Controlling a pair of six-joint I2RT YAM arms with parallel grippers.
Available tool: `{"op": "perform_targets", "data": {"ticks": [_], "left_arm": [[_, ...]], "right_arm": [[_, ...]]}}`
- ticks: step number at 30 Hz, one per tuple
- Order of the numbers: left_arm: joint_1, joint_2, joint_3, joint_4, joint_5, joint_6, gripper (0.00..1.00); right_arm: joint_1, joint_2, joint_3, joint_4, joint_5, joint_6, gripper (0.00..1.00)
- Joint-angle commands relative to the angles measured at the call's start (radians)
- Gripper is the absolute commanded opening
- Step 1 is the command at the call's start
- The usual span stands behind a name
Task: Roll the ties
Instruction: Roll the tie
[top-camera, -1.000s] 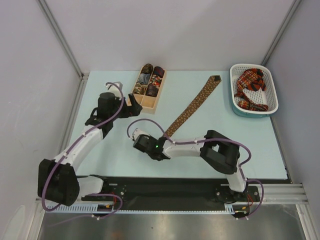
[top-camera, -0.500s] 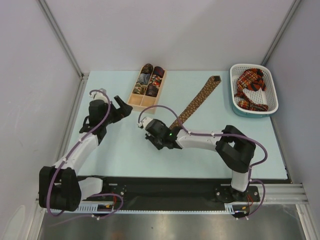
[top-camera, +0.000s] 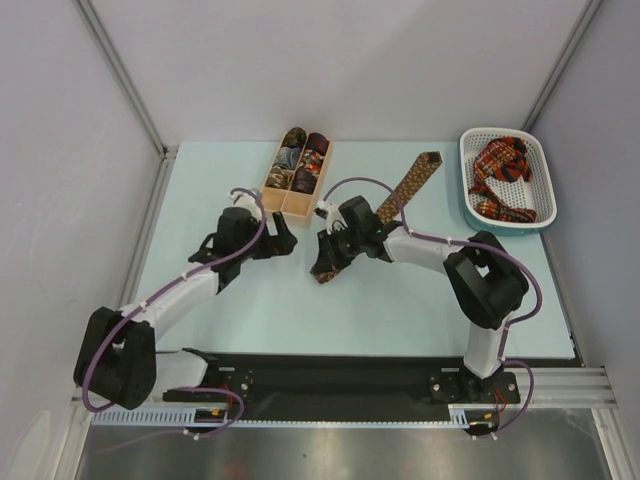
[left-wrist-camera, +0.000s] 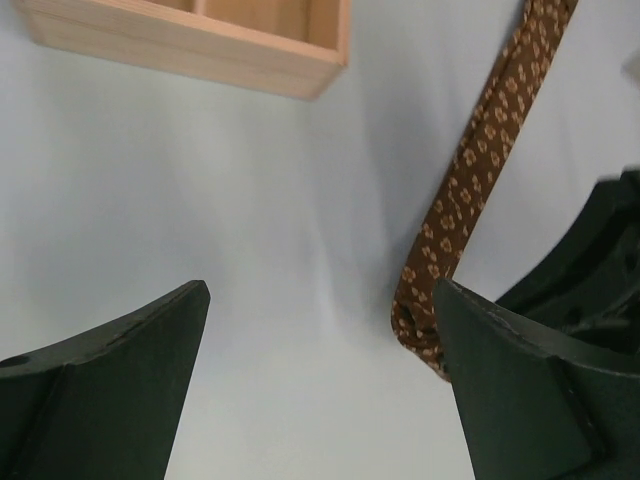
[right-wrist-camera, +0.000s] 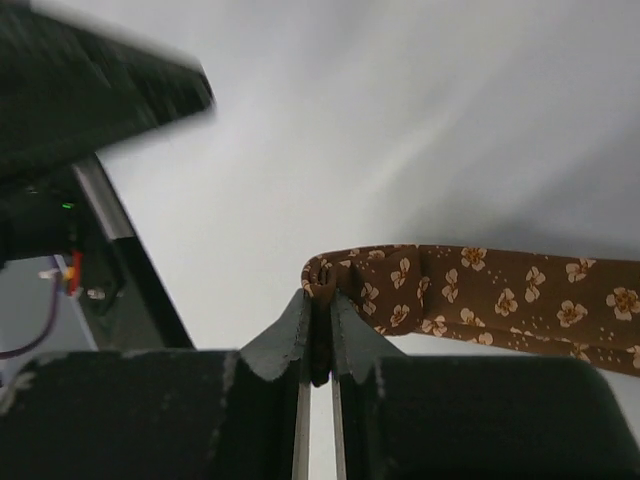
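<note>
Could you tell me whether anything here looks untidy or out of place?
Only the red plaid ties, heaped in a tangle in the white basket. The brown tie is doubled over at its end, pinched by the right gripper.

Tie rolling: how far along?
Done: several rolls sit in the box. In hand: right end effector is shut on the folded end of the brown tie, most of it lying flat; left end effector open beside it. To do: roll that one, then the plaid ties in the basket.

No legible text or labels appear, though views blur.
</note>
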Motion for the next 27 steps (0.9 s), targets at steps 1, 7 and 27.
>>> {"op": "perform_targets", "data": {"ticks": [1, 7, 27], "left_arm": [[-0.088, 0.02, 0.039, -0.011, -0.065, 0.124, 1.0], [-0.189, 0.106, 0.075, -0.004, -0.04, 0.259, 1.0], [-0.269, 0.144, 0.037, 0.115, 0.184, 0.406, 1.0]], "right_arm": [[-0.047, 0.017, -0.005, 0.098, -0.25, 0.087, 0.0], [-0.126, 0.089, 0.001, 0.176, -0.427, 0.165, 0.0], [-0.225, 0.258, 0.066, 0.189, -0.541, 0.24, 0.0]]}}
